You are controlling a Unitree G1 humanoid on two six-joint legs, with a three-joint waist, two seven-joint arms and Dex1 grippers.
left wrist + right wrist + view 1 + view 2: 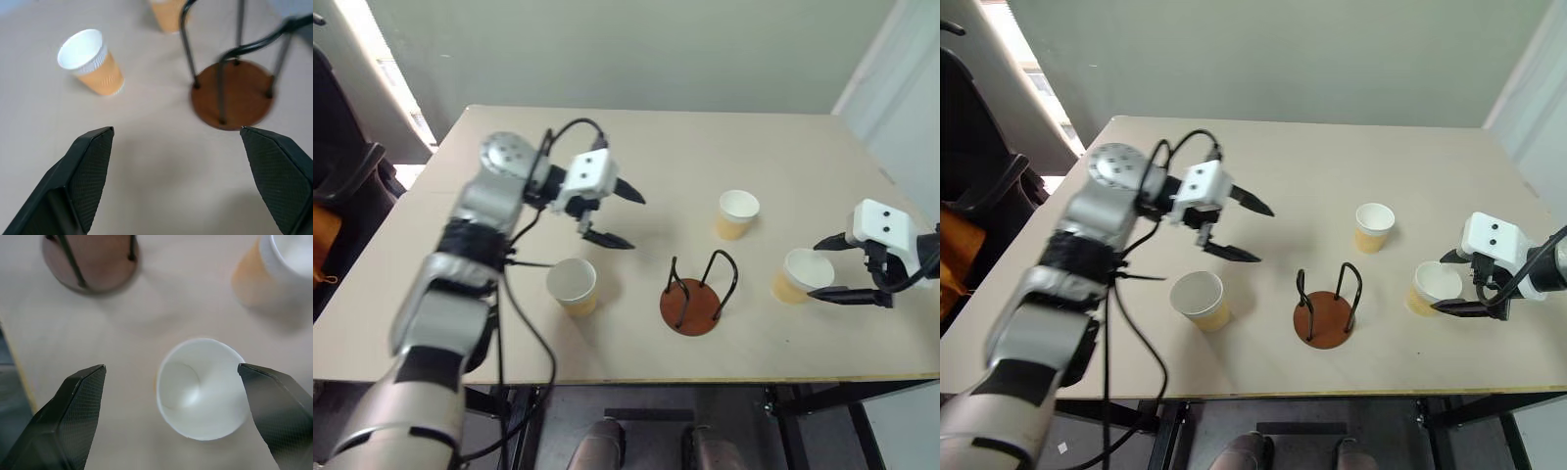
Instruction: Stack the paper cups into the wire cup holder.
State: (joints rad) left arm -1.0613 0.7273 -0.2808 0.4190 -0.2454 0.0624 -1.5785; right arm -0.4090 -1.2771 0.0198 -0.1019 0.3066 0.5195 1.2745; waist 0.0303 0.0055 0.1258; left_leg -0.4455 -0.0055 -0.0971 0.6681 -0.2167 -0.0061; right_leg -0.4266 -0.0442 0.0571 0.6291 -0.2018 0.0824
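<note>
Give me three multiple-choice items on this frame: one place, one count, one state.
1. Where does the wire cup holder stand?
A. at the table's far edge
B. near the front edge, between two cups
C. on the floor

2. How many paper cups stand on the table?
A. one
B. two
C. three

3. How do the right gripper's jaws stand?
A. open, either side of a cup
B. shut on a cup
C. shut, empty

Key: 1 B, a cup on its left and a cup on its right. 2 C, those two plus the far cup. 3 A, the right wrist view shows gaps beside the cup.
</note>
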